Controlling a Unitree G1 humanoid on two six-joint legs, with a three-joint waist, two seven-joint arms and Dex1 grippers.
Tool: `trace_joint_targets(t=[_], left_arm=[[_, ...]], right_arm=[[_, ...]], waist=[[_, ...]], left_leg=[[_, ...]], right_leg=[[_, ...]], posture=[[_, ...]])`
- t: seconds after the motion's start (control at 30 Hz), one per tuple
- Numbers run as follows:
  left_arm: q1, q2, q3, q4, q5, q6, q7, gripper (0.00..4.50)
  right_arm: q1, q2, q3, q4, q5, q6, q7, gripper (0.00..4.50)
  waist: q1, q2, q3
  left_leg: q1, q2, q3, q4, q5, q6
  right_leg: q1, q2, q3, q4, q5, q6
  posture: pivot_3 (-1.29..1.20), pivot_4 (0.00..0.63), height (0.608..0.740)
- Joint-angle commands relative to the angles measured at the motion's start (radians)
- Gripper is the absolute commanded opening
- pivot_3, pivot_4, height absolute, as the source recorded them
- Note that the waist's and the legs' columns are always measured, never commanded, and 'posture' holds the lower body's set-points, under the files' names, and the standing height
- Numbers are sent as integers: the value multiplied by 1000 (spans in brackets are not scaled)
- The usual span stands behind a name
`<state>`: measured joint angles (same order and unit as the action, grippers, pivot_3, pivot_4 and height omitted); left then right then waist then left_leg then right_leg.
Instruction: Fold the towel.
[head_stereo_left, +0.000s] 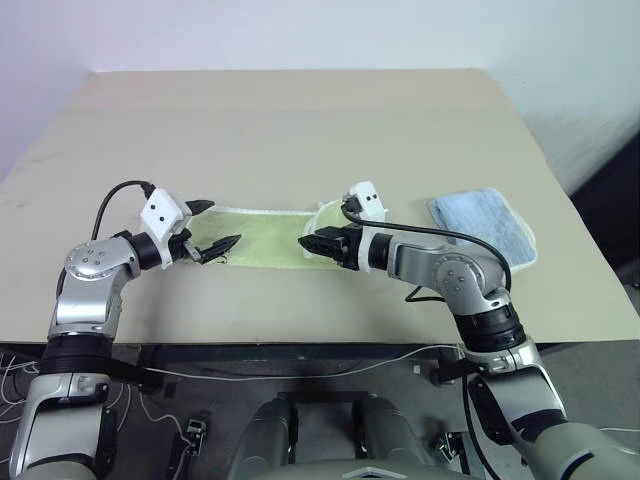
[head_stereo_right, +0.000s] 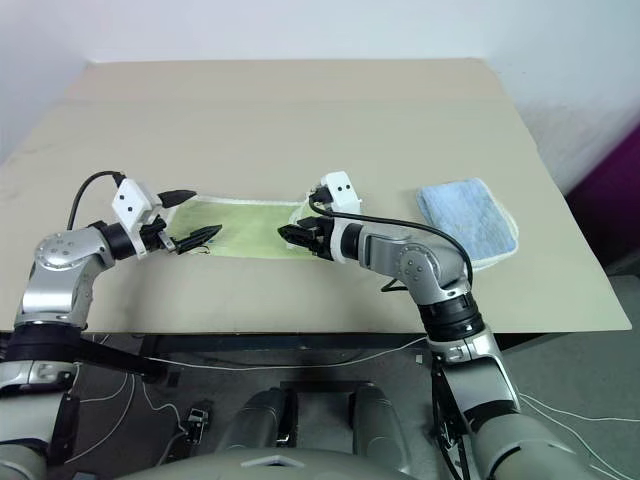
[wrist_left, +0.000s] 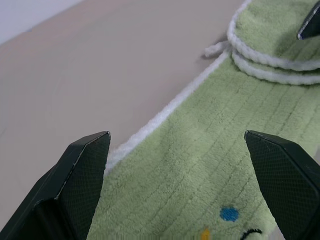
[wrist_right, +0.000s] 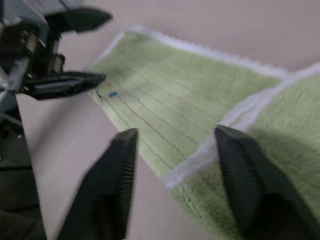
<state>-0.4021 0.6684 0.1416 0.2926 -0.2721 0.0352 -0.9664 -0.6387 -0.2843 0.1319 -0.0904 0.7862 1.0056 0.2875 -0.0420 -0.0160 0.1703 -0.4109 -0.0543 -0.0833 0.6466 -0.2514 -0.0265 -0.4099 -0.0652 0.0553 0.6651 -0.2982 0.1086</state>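
Note:
The light yellow-green towel (head_stereo_left: 265, 240) lies stretched left to right on the table, near its front edge. White edging runs along its border, and its right end is folded back over itself (wrist_right: 280, 130). My left gripper (head_stereo_left: 222, 222) hovers over the towel's left end with its fingers wide open and nothing between them; the left wrist view shows small coloured marks (wrist_left: 229, 214) on the cloth there. My right gripper (head_stereo_left: 305, 243) sits at the folded right end. Its fingers (wrist_right: 120, 170) are apart over the flap's edge and hold nothing.
A folded light blue cloth (head_stereo_left: 485, 225) lies to the right of the towel, beyond my right forearm. The beige table (head_stereo_left: 300, 120) stretches far back behind the towel. Its front edge runs just below both arms.

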Motion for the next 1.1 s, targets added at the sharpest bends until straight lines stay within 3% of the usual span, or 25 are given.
trace_joint_targets(t=[0.03, 0.1, 0.2, 0.43, 0.47, 0.7, 0.9, 1.1], left_arm=[[36, 5, 86, -101, -81, 76, 47, 4500], [60, -4, 118, -146, -117, 126, 80, 4500], [100, -45, 190, -235, -217, 259, 178, 4500], [209, -149, 336, -445, -454, 558, 410, 4500], [226, -163, 353, -469, -481, 588, 443, 4500], [313, -223, 443, -560, -606, 703, 630, 4500], [390, -272, 502, -584, -694, 753, 750, 4500], [435, -332, 577, -577, -877, 801, 896, 4500]], right_arm=[[12, -43, -47, -108, -57, -87, 37, 3244], [20, -66, -54, -93, -103, -145, 66, 3244], [26, -107, 6, 21, -249, -313, 145, 2584], [29, -73, 138, 303, -495, -651, 309, 206], [29, -63, 148, 344, -521, -682, 320, 47], [40, -21, 177, 511, -642, -784, 371, 47], [45, -32, 107, 363, -615, -810, 404, 47], [32, -80, 10, 149, -530, -760, 454, 47]], waist=[[0, 0, 0], [1, 0, 0], [2, 0, 0], [-5, 0, 0], [-3, 0, 0], [0, -2, -1], [1, -1, -1], [4, -1, -1]], left_leg=[[0, 0, 0, 0, 0, 0], [0, 0, 0, 0, 0, 0], [0, 0, 0, 0, 0, 0], [1, 0, 0, 0, 0, 0], [1, 0, 0, 0, 0, 0], [3, 0, 0, 0, 0, -1], [4, 0, 0, 0, 0, -1], [3, 0, 0, 0, 0, -1]], right_leg=[[0, 0, 0, 0, 0, 0], [0, 0, 0, 0, 0, 0], [0, 0, 0, 0, 0, 0], [0, 0, 0, 0, 0, 0], [0, 1, 0, 0, 0, 0], [4, 1, 0, -1, 0, 0], [4, 1, 0, -1, 0, 0], [4, 0, 0, -1, 0, 0]], posture=[[0, 150, 740], [0, 150, 740], [0, 150, 740], [0, 150, 740], [0, 150, 740], [0, 150, 740], [0, 150, 740], [0, 150, 740]])
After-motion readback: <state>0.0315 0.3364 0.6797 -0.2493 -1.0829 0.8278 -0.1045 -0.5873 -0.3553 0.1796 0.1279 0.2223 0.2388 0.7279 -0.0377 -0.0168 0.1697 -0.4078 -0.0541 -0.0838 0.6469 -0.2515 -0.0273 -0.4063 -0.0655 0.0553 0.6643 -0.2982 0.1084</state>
